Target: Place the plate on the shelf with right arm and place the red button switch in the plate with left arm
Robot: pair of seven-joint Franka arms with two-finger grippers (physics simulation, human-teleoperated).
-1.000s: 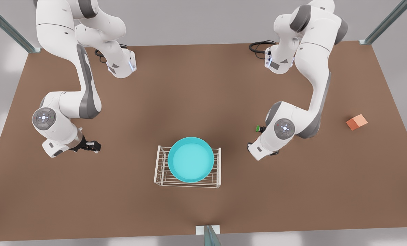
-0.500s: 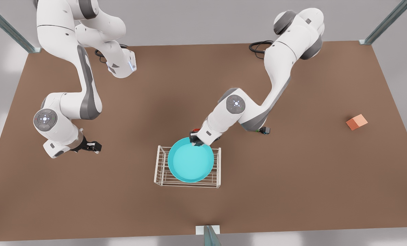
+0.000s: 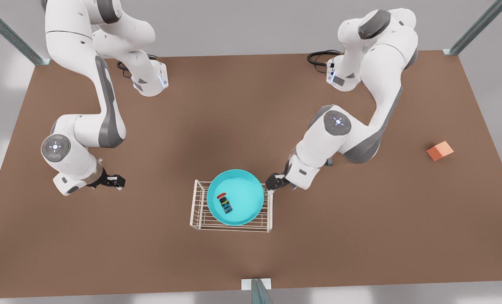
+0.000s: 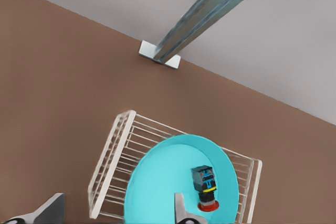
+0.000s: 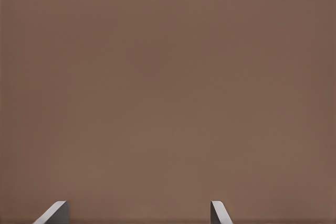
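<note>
Plate [image 3: 235, 197] sits flat on the shelf [image 3: 198, 206], and the red button switch [image 3: 224, 202] lies on its side inside the plate, red cap toward the far rim. Both placements look done (judging only from how things lie), so the step in hand reads as the retreat. The left gripper [image 3: 274, 182] hangs just beside the plate's rim on the front view's right, its fingers [image 4: 181, 211] spread wide and holding nothing. Next it needs only to lift clear without clipping the rim or the shelf's bars. The right gripper [image 3: 115, 181] waits well apart over bare table [image 3: 242, 105] on the front view's left, fingers [image 5: 218, 211] likewise open and empty
</note>
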